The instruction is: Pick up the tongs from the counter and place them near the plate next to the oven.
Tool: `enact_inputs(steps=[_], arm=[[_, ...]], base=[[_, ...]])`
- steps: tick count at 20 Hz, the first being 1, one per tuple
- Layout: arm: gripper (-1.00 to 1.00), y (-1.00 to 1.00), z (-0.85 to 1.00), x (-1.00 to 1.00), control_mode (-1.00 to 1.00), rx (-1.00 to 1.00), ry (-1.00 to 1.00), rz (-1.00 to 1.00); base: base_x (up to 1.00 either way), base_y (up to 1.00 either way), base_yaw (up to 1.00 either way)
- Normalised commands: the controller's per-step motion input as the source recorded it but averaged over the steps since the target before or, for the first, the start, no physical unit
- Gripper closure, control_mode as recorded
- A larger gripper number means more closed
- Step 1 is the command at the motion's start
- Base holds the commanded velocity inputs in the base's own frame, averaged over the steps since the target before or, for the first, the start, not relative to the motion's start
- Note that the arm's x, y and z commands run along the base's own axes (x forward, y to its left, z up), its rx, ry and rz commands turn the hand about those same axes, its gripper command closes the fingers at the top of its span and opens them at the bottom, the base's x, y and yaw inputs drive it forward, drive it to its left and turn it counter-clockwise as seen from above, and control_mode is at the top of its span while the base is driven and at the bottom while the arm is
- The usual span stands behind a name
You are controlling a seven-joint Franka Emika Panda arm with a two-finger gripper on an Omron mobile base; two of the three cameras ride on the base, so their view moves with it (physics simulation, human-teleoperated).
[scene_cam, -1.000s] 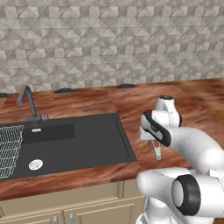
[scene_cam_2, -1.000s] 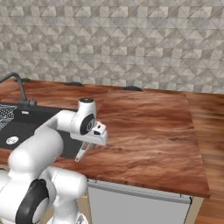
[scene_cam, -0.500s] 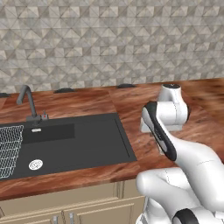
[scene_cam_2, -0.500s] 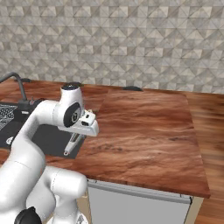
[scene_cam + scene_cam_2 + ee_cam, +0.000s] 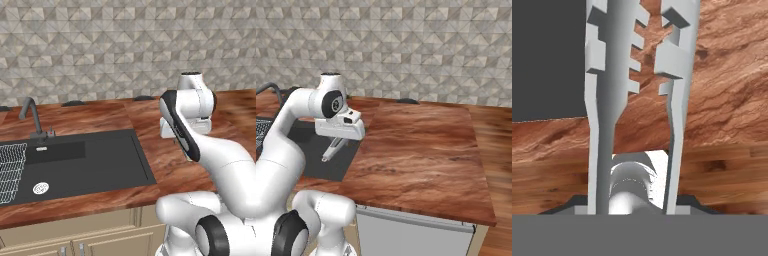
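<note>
The claw is clenched on the tongs, holding them in the air above the tabletop. In the right base view the tongs hang down from the claw, slanting toward the dark sink beneath. In the hand view, the tongs run straight out ahead of the claw, two grey arms side by side with toothed inner edges. Behind them lies reddish wood, and the sink lies to one side.
</note>
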Motion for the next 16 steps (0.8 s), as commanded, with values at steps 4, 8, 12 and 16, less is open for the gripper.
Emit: enact_inputs(steps=[4, 8, 12, 16], arm=[[1.0, 0.0, 0.02, -0.01, 1.0, -0.01, 0.03, 0.0], [1.0, 0.0, 0.0, 0.0, 1.0, 0.0, 0.0, 0.0], [1.0, 0.0, 0.0, 0.0, 1.0, 0.0, 0.0, 0.0], [1.0, 0.0, 0.0, 0.0, 1.0, 0.0, 0.0, 0.0]], base=[[-0.08, 0.0, 0.0], [-0.66, 0.0, 0.0], [-0.99, 0.0, 0.0], [-0.97, 0.0, 0.0]])
